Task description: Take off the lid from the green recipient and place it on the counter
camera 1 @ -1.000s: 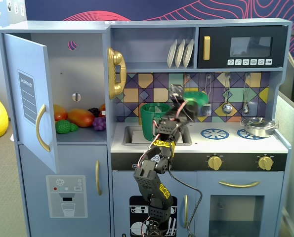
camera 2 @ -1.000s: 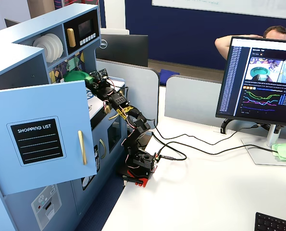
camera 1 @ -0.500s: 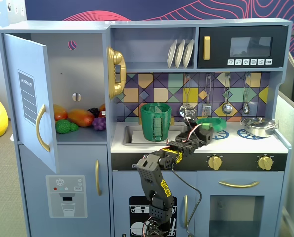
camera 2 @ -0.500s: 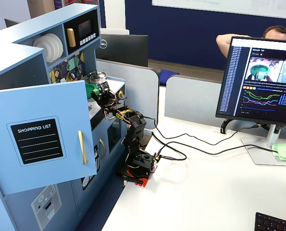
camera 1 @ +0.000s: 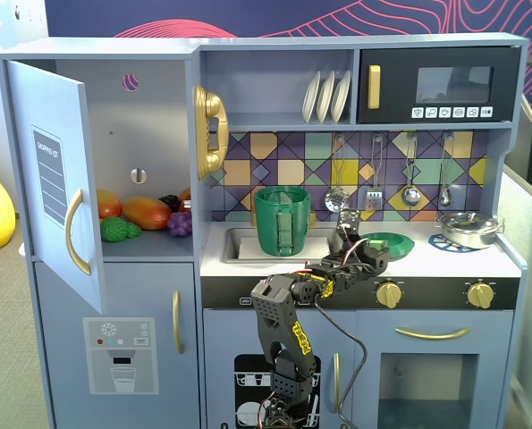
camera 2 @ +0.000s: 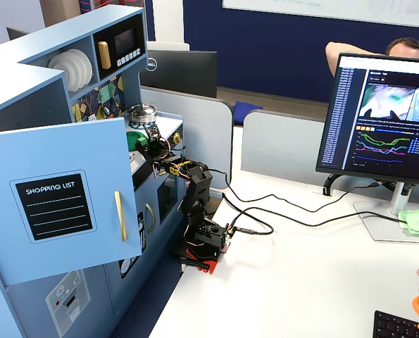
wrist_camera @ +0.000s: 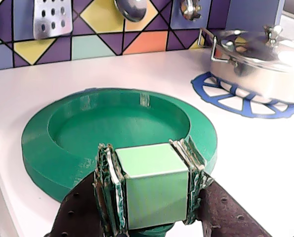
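Note:
The green lid point(camera 1: 392, 243) lies flat and hollow side up on the counter point(camera 1: 426, 261), right of the sink. In the wrist view the lid point(wrist_camera: 48, 148) fills the middle, on the white counter point(wrist_camera: 245, 163). My gripper point(wrist_camera: 147, 165) is at its near edge, jaws pressed on both sides of a light-green block that seems to be the lid's handle. In a fixed view the gripper point(camera 1: 350, 234) is over the lid's left edge. The green recipient point(camera 1: 282, 223) stands uncovered in the sink, left of the gripper.
A shiny silver pot with lid point(camera 1: 468, 228) stands on the right burner, close to the green lid in the wrist view point(wrist_camera: 258, 59). Utensils point(camera 1: 373, 179) hang on the tiled back wall. The fridge door point(camera 1: 55, 179) stands open at left.

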Robot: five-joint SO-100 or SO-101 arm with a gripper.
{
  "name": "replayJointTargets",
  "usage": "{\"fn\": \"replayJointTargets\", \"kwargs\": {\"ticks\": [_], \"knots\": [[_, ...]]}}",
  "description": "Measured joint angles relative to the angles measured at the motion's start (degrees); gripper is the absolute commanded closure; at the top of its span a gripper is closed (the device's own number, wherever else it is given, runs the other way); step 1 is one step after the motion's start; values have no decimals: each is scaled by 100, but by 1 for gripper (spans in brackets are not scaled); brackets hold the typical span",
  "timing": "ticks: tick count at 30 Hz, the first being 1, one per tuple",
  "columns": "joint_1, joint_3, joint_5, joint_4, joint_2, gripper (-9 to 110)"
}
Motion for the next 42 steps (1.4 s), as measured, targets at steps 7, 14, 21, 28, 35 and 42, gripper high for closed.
{"fn": "replayJointTargets", "kwargs": {"ticks": [7, 14, 21, 28, 35, 42], "knots": [[35, -18, 299, -9, 0, 73], [-9, -580, 545, 554, 519, 75], [-580, -940, 800, 4043, 2804, 84], [-1969, 501, 773, 7928, 5467, 90], [-2452, 2979, 1081, 8358, 6425, 94], [-2786, 4386, 1318, 8464, 6935, 101]]}}
